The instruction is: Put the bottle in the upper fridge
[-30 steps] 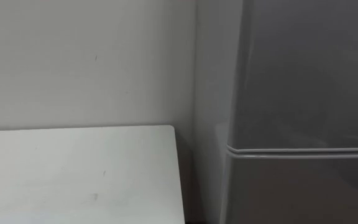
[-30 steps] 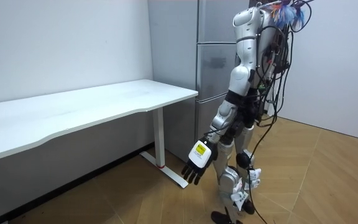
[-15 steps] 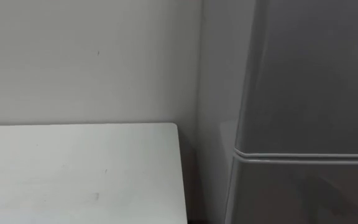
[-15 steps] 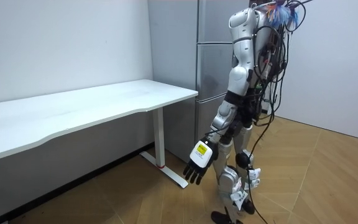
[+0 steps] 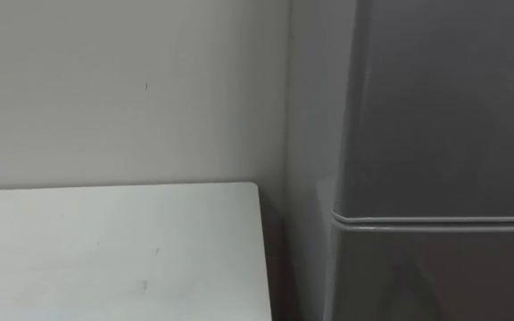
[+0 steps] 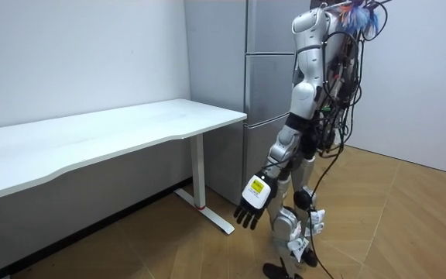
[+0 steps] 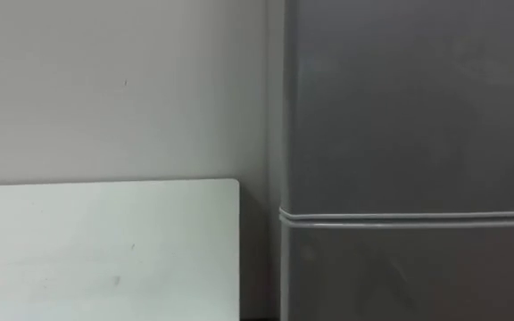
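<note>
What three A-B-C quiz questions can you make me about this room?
1. Where is the table from the fridge? A on top, B to its left, C behind it.
2. What colour is the table? A white, B red, C black.
3. How are the fridge doors? A upper open, B lower open, C both shut.
Answers: 1 B, the table's end sits left of the fridge's side. 2 A, its top is white. 3 C, both doors lie flush, with a thin seam between them.
</note>
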Robot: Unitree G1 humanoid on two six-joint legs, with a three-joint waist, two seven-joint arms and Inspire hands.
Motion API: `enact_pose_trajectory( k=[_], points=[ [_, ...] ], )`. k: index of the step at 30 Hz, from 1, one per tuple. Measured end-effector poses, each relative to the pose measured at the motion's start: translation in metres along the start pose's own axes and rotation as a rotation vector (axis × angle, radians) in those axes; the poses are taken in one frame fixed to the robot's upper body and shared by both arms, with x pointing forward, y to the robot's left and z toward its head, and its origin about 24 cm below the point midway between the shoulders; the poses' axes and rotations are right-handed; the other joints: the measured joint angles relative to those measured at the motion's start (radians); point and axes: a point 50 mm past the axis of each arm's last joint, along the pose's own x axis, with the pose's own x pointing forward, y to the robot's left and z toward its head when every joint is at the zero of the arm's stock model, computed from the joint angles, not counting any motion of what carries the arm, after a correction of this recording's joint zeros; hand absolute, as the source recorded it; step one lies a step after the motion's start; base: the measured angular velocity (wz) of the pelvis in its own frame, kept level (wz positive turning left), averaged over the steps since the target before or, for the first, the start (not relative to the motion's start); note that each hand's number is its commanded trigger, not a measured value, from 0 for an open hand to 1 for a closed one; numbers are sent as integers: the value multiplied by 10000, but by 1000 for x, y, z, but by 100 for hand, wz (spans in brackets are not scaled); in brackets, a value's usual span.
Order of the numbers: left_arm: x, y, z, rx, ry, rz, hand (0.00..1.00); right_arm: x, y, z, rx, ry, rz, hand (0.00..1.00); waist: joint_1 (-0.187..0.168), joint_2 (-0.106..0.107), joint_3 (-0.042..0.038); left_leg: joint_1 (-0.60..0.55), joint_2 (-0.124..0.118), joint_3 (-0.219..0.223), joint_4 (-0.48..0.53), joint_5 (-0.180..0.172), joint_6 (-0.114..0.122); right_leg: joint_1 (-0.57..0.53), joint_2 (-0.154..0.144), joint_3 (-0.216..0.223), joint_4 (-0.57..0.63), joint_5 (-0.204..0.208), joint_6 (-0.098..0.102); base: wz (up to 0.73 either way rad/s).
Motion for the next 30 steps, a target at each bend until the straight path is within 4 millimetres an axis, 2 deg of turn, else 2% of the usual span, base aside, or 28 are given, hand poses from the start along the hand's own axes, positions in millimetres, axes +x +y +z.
enact_pose_trajectory(
  k=[6,14,24,30],
  points=[
    [0,-3,0,41,139,-171,0,-2,17,3,-1493,-294,1541,0,191,37,-16,-63,-1,-13,15,-3,6,-3,7,-17,1,37,4,2],
    [0,-11,5,780,-3,-729,0,-5,42,14,-2167,-555,3237,0,171,26,1,-59,-5,-77,33,-3,6,74,-9,-146,-16,32,4,3],
    [0,-15,10,1203,-133,-981,0,-5,49,17,-2239,-395,3874,0,159,-87,63,-94,5,-49,16,-2,7,73,-35,-272,-24,10,9,3],
    [0,-17,11,1371,-189,-1079,0,-5,49,18,-2243,-381,3982,0,147,-106,69,-90,-2,-27,15,-2,6,63,-37,-276,-51,10,9,0]
  ],
)
